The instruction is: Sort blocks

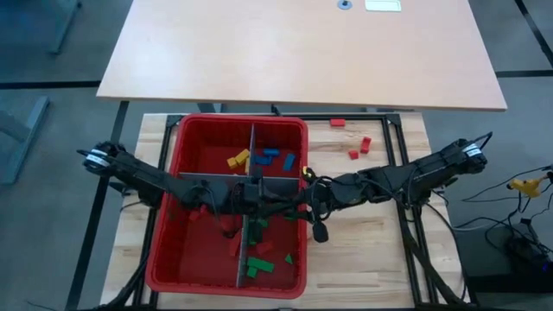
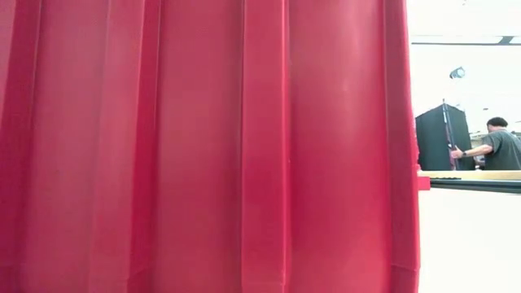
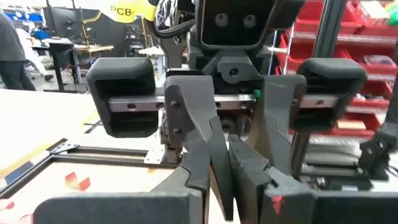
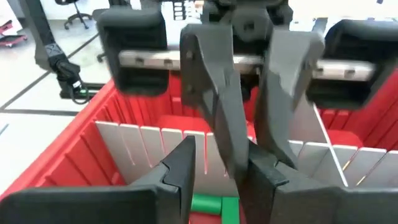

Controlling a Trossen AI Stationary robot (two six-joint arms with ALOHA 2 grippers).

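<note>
Pale wooden table point(image 1: 363, 259) on a black frame, viewed from straight above, with a larger tan tabletop point(image 1: 302, 52) beyond it. On the wooden table, a big red bin point(image 1: 242, 118), split into four compartments by grey dividers point(image 1: 253, 147).

Sorted inside by colour:
- yellow blocks point(image 1: 238, 160) in the far-left compartment
- blue blocks point(image 1: 275, 156) in the far-right one
- green blocks point(image 1: 259, 264) in the near-right one
- red blocks point(image 1: 235, 248), hard to make out against the red floor, in the near-left one

Three loose red blocks point(image 1: 352, 155) on the bare wood, just right of the bin's far corner.

Both dark arms stretched inward from the table's sides, meeting over the middle of the bin. Left gripper point(image 1: 259, 200) above the central divider. Right gripper point(image 1: 298, 204) just beside it, near the bin's right wall. Face to face and very close in both wrist views. Both are open only a little, and neither holds anything.

Below them in the right wrist view, one green block point(image 4: 214, 204) on the bin floor.

At table height, almost nothing but the bin's ribbed red wall. To its right, a bright room with a person point(image 2: 501, 150) far off.
</note>
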